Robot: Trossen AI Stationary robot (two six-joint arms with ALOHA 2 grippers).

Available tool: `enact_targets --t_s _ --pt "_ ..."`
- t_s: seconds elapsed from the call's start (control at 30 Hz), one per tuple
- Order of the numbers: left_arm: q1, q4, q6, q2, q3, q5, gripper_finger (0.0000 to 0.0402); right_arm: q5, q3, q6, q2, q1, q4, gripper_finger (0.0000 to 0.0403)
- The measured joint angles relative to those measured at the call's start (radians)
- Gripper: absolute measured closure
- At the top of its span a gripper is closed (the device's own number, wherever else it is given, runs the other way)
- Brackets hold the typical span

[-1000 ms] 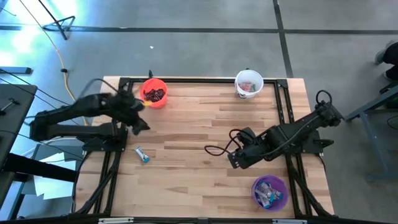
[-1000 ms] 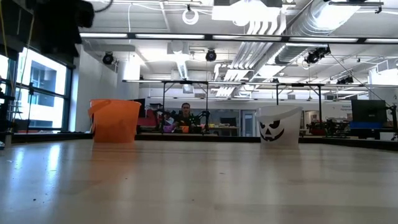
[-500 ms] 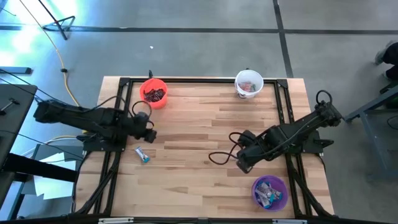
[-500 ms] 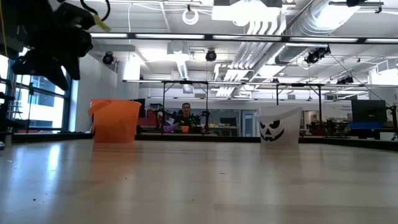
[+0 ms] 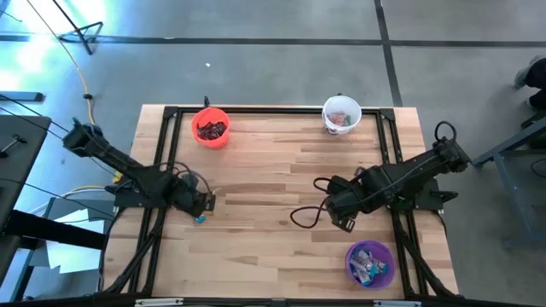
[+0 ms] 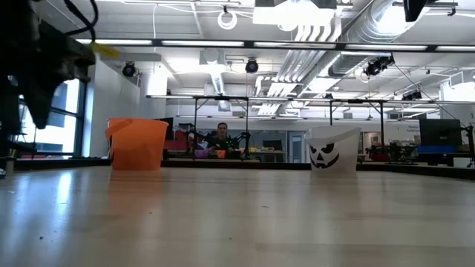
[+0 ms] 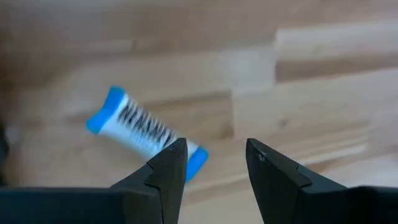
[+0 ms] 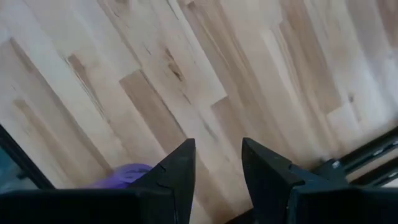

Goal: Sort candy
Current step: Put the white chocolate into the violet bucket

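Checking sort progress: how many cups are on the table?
3: orange cup at the far left, white cup at the far right, purple cup at the near right. None seems hidden.

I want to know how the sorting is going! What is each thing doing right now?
Blue-and-white candy: lying loose on the table, not held.
Left gripper: open, empty, over the candy.
Right gripper: open, empty, over bare wood.
Orange cup: upright, dark candy inside.
White cup: upright, candy inside.
Purple cup: upright, candy inside.
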Motion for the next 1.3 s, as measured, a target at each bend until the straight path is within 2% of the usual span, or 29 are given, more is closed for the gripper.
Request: enact_targets --t_s 0.27,0.43,0.83,1.1,1.3 --pt "-0.177 -0.052 -0.258 0.089 0.083 -0.026 0.0249 0.002 0.000 -0.156 -0.002 -0.044 -0.001 0.0280" --pt "-0.253 -0.137 -0.430 0.166 0.091 0.059 0.0249 0.018 0.000 -0.212 -0.002 -0.067 -0.001 0.0279" --pt "-0.232 -0.126 -0.441 0.280 0.091 0.047 0.0249 0.020 0.000 -0.292 -0.002 -0.143 -0.001 0.0279" --pt "-0.192 0.044 -0.442 0.390 0.091 0.045 0.0249 0.018 0.000 -0.311 -0.002 -0.145 -0.001 0.0279" --pt "-0.177 0.051 -0.447 0.479 0.094 0.074 0.0249 0.003 0.000 -0.319 -0.002 -0.145 -0.001 0.0279"
